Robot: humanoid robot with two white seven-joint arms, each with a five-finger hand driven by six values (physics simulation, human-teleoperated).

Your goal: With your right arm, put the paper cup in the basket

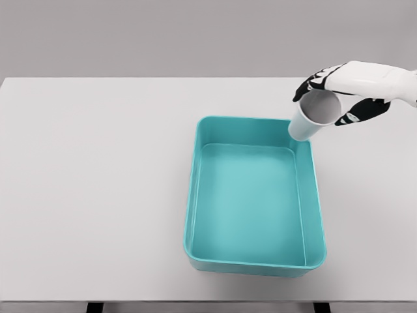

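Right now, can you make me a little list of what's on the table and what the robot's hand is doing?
table: white
basket: teal, nothing inside, sits right of the table's middle
cup: white paper, tilted, opening facing us, above the basket's far right corner
right hand: fingers wrapped around the cup, comes in from the right
left hand: not in view
cup in basket: not yet

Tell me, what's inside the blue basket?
Nothing: the basket shows only its bare teal floor. The paper cup is held in the right hand above its far right corner.
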